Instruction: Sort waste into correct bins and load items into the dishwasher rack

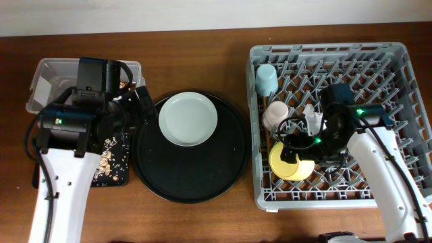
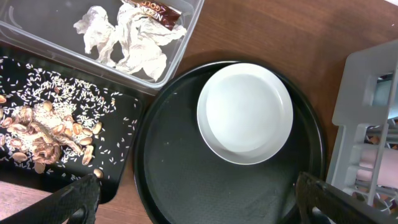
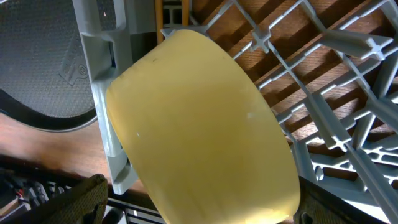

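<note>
Left gripper (image 2: 198, 200) gapes wide, empty; right gripper (image 3: 202, 202) spreads around the yellow bowl (image 3: 199, 118), seemingly not touching; its fingertips are in view.

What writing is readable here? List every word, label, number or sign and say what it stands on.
"GOLD": on the brown snack wrapper lying in the clear tub, seen upside down; the line beside it is too blurred to read.
The white label on that tub: too small to read.
An embossed mark on the round black tray: unreadable.
</note>
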Controlling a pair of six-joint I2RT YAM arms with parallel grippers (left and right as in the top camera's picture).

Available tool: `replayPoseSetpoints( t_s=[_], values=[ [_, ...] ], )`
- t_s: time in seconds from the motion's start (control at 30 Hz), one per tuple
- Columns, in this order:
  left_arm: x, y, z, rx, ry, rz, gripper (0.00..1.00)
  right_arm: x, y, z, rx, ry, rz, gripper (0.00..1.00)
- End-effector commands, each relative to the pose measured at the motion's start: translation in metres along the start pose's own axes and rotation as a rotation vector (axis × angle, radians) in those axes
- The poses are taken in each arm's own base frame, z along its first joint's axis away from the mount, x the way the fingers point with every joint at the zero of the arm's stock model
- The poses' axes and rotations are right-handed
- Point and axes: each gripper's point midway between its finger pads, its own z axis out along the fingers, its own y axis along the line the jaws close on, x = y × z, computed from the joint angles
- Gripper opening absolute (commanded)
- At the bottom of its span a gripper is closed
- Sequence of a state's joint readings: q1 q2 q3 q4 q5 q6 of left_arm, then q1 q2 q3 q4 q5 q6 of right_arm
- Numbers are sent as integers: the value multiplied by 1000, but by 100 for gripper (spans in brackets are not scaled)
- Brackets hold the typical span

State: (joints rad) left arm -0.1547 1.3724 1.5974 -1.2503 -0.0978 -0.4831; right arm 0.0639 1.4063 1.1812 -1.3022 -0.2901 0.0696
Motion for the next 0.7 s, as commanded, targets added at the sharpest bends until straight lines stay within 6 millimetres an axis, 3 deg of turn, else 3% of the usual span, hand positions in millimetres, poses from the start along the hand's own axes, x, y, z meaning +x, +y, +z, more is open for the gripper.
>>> replayPoseSetpoints(
  t_s=[0.0, 0.17, 0.3, 0.37, 0.57, 0.67],
  values=[
    [-3, 0, -6, 5, -19, 3, 99, -1, 1, -1, -14, -14, -11, 96],
    [-3, 0, -6, 5, -19, 3, 99, -6, 0, 2, -12, -32, -39, 98],
    [-3, 0, -6, 5, -19, 3, 99, 1, -3, 18, -25, -6, -31, 98],
    [-3, 0, -6, 4, -19, 3, 99, 2, -3, 18, -27, -4, -30, 82],
    [-3, 0, -6, 5, -19, 3, 99, 6, 10, 15, -95, 12, -27, 71],
    [-3, 0, -6, 4, -19, 3, 99, 3, 15, 1, -103, 1, -31, 62]
  ],
)
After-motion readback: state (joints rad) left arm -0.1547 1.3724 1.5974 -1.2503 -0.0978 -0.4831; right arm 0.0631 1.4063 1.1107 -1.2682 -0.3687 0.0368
